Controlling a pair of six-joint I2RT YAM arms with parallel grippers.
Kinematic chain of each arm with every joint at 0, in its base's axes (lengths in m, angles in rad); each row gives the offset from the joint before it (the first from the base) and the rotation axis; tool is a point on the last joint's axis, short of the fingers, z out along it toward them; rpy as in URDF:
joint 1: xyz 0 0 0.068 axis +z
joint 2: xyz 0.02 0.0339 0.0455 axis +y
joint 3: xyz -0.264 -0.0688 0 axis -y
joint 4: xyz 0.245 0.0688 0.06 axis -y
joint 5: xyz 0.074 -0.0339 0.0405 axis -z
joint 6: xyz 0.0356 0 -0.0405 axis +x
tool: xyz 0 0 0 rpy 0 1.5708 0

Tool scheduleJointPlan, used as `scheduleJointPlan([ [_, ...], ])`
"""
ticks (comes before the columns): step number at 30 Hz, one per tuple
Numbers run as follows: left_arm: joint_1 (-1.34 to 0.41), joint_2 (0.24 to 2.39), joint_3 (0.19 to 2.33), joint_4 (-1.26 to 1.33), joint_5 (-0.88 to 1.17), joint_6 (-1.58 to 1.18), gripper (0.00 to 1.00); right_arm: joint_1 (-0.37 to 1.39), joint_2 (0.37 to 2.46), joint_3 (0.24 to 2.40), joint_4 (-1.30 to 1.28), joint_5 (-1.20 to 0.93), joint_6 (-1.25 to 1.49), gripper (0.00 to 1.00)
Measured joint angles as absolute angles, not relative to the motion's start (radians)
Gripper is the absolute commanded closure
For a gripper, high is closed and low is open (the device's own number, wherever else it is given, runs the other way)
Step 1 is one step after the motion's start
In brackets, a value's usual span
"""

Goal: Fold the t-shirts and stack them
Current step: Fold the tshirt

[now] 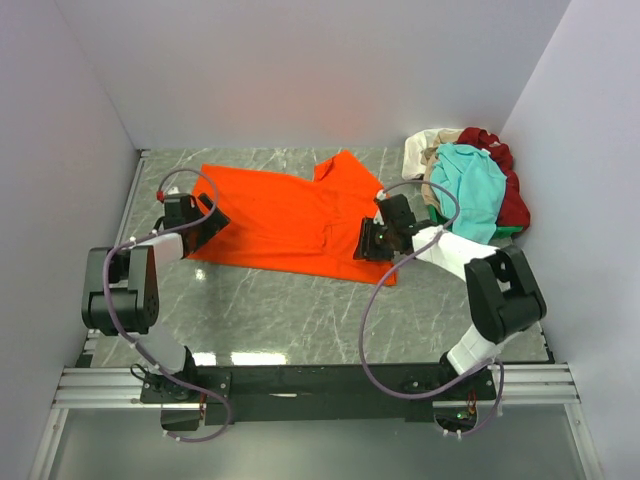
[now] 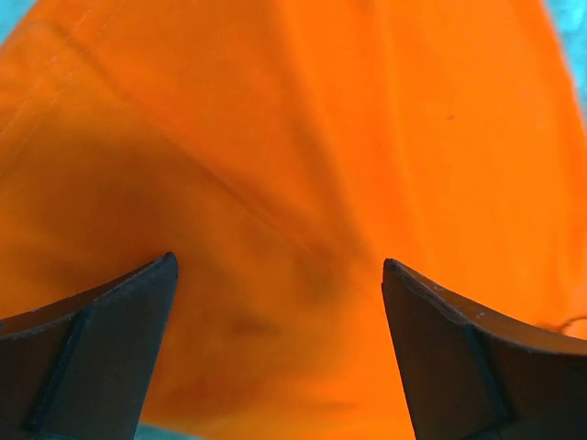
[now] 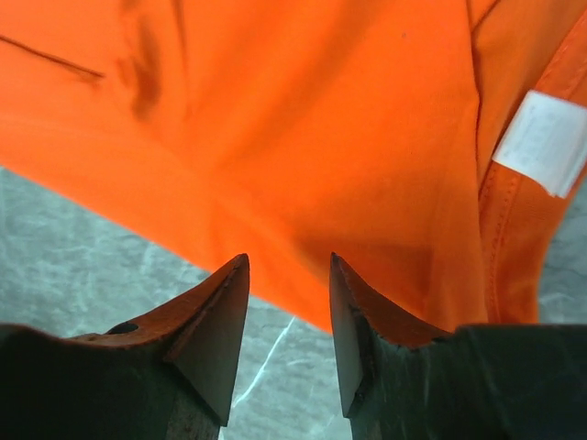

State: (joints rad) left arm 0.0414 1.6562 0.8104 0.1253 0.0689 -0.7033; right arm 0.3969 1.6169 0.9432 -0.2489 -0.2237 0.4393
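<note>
Holding the left gripper [image 2: 280, 266] wide open over the left edge of the orange t-shirt [image 1: 285, 215], clamping nothing, with cloth filling the view between the fingers. Holding the right gripper [image 3: 289, 261] open by only a narrow slit at the shirt's near right corner, tips sitting at the hem, gripping nothing that shows. Spotting one white label [image 3: 548, 142] just right of those tips, on a folded part of the shirt.

Counting one orange t-shirt, lying spread on the grey marbled table [image 1: 290, 310], one sleeve pointing away from the arms. Counting at least four more to its right, heaped together near it: one cream t-shirt [image 1: 425, 150] at the back, one tan t-shirt next to it, one teal t-shirt [image 1: 470, 185] on top, one dark red t-shirt [image 1: 512, 200] underneath and behind. Noting a scrap of green at the heap's near edge, too small to identify.

Counting two purple cables [image 1: 372, 310], one looping along each arm; the right arm's white link partly crossing the front of the heap.
</note>
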Motion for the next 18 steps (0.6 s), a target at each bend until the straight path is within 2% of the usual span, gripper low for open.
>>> scheduleJointPlan([
  [9,0.11,1.642,0.729,0.252,0.181,-0.736,0.0,0.402,1.676,0.916,-0.255,-0.176,0.455,0.57],
  [18,0.119,1.512,0.577,0.29,0.201,-0.745,0.01,0.41,1.631,0.868,-0.25,-0.121,0.466,0.57],
])
